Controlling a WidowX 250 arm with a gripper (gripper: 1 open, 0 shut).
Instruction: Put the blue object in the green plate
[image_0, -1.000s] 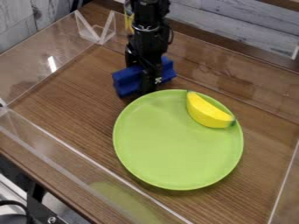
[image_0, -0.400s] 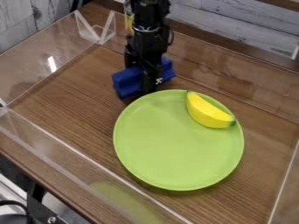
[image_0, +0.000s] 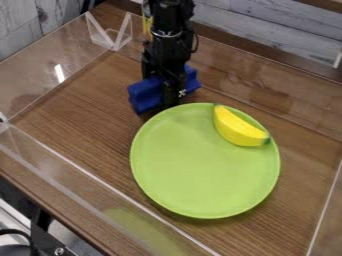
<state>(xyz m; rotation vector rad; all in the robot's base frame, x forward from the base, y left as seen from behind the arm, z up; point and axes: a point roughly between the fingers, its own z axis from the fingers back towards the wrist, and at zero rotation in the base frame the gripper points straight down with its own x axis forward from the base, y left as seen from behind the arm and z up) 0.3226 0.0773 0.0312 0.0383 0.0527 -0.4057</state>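
Observation:
The blue object (image_0: 144, 94) is a deep-blue block lying on the wooden table just behind the upper-left rim of the green plate (image_0: 187, 170). My black gripper (image_0: 168, 88) comes straight down onto the block's middle, its fingers straddling the block. The block's ends stick out left and right of the fingers. The jaws look closed against the block, which still rests on the table. A yellow banana-like wedge (image_0: 239, 126) lies on the plate's upper-right part.
Clear acrylic walls (image_0: 54, 60) surround the wooden table (image_0: 80, 110) on all sides. A clear plastic stand (image_0: 110, 32) sits at the back left behind the arm.

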